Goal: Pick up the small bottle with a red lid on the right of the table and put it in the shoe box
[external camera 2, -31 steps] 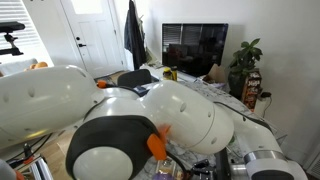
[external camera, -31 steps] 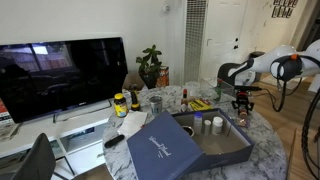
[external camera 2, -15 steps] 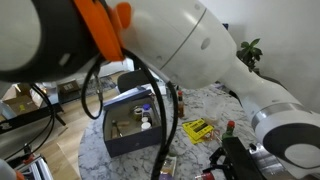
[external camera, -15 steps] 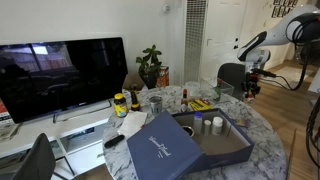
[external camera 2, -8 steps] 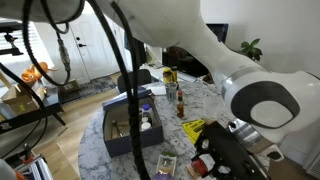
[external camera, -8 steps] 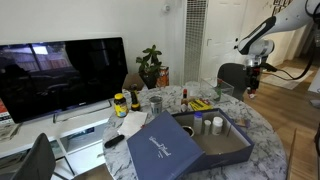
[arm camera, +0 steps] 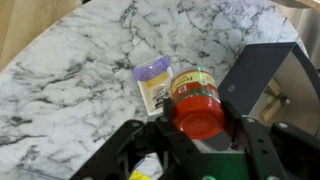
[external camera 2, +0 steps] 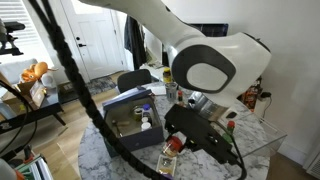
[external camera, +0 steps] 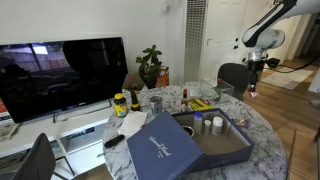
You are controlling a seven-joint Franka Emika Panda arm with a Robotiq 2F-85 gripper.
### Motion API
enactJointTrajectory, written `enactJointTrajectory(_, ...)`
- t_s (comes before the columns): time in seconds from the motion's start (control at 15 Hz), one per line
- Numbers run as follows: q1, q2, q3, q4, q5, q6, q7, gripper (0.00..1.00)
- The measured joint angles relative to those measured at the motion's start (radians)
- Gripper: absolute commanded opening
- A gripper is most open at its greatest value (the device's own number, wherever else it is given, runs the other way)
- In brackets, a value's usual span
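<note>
My gripper is shut on the small bottle with a red lid; the red cap fills the gap between the two black fingers. In an exterior view the gripper hangs high above the right edge of the round marbled table. In an exterior view the bottle shows in the gripper, in front of the arm. The navy shoe box stands open on the table, its lid leaning at its left; it also shows in an exterior view. The gripper is to the right of the box and apart from it.
Pale white-capped bottles stand inside the box. A slim red-topped bottle, a yellow packet and a yellow-lidded jar stand behind it. A purple and yellow packet lies below the gripper. A chair stands beyond the table.
The arm has risen from just above the table's right side to well above it, carrying the bottle up and slightly right. The box and other items have not moved.
</note>
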Motion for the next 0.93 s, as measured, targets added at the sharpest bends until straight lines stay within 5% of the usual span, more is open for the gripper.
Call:
enactJointTrajectory(0.07,0.020,-0.047,0.000,-0.051,0.000,0.021,-0.031,0.49)
enactJointTrajectory(0.4,0.073,-0.209,0.000,-0.212,0.003,0.081,-0.087,0.49)
enactJointTrajectory(0.47,0.073,-0.213,-0.002,-0.216,0.003,0.083,-0.091,0.24)
enactJointTrajectory(0.73,0.106,-0.214,-0.018,-0.219,0.003,0.092,-0.107,0.24)
enactJointTrajectory(0.93,0.204,-0.247,0.018,-0.282,0.007,0.134,-0.145,0.24)
